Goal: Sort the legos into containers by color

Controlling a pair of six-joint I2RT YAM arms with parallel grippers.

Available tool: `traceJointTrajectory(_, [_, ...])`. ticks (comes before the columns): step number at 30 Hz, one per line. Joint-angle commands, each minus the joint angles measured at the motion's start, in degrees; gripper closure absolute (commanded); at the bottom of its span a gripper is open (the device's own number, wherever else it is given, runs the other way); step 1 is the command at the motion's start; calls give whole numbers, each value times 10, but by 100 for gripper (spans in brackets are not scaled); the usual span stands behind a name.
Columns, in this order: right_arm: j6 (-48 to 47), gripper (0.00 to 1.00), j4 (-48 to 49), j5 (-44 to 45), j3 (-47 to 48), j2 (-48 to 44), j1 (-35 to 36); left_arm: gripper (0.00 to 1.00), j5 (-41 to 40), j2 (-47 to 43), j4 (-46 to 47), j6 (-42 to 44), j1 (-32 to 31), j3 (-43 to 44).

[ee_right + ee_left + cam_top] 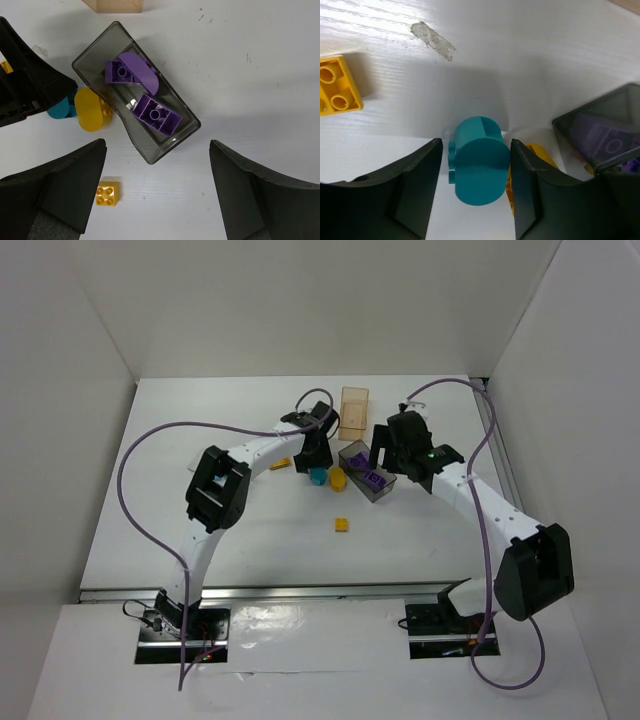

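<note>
Straddling teal lego (480, 167), left jaws open beside yellow oval (538, 153); right jaws open.

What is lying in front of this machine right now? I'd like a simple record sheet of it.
left gripper: open, fingers either side of the teal brick
right gripper: open wide, empty, over the grey bin
grey bin: holds only purple bricks
orange bin: beyond the grey bin, contents unclear
rounded yellow brick: loose, beside the grey bin
square yellow brick: loose, alone on the near side
studded yellow brick: loose, left of the teal brick
</note>
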Motion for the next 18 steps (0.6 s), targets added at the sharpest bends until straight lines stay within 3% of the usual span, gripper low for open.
traceJointTrajectory(1, [-8, 9, -3, -11, 14, 10, -4, 38, -23, -28, -18, -6, -2, -7])
traceJointTrajectory(5, [-8, 9, 2, -17, 20, 10, -4, 58, -41, -72, -18, 1, -2, -47])
traceJointTrajectory(8, [-8, 9, 2, -17, 20, 10, -4, 66, -65, -111, -32, 23, -2, -47])
traceJointTrajectory(13, [-8, 9, 2, -30, 20, -7, 16, 66, -118, -202, -72, 54, 31, -74])
traceJointTrajectory(18, [4, 9, 22, -19, 8, -1, 64, 66, -131, -303, -72, 73, 118, -174])
